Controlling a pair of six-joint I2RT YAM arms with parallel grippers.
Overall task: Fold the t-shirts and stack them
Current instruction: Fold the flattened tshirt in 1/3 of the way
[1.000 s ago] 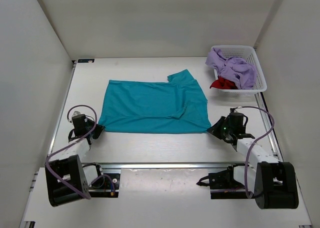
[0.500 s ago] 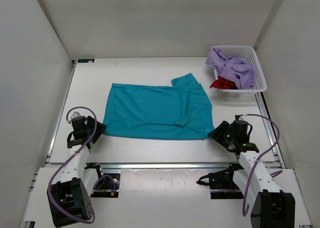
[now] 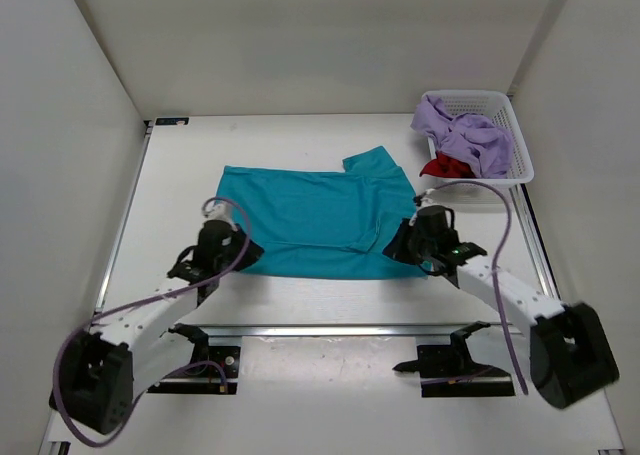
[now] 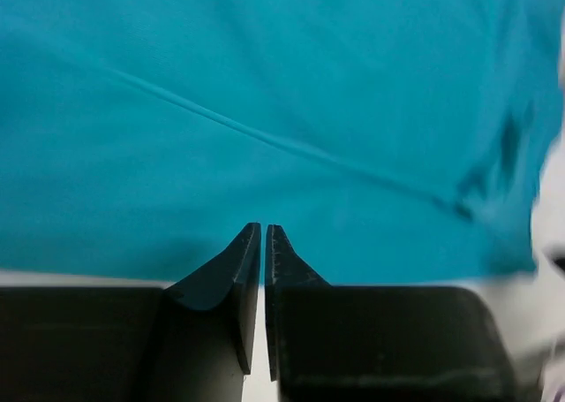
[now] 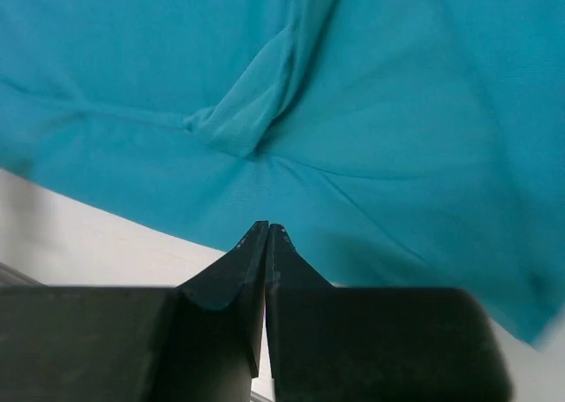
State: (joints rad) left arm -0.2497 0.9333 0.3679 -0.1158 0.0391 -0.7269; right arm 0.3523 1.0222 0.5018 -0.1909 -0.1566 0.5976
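Observation:
The teal t-shirt [image 3: 310, 220] lies spread flat in the middle of the table, with one sleeve sticking out at its far right. My left gripper [image 3: 250, 247] is shut, its tips over the shirt's near-left edge [image 4: 265, 110]. My right gripper [image 3: 395, 243] is shut, its tips over the near-right edge, just below a fold ridge in the cloth [image 5: 256, 110]. No cloth shows between either pair of jaws. The lavender t-shirt [image 3: 470, 135] and the red t-shirt [image 3: 445, 168] lie bunched in the basket.
The white mesh basket [image 3: 500, 97] stands at the far right corner of the table. White walls enclose the table on the left, back and right. A metal rail [image 3: 320, 327] runs along the near edge between the arm bases.
The teal shirt slid toward the near edge a second ago. Since then both grippers have moved inward and forward from its near corners to over its near edge.

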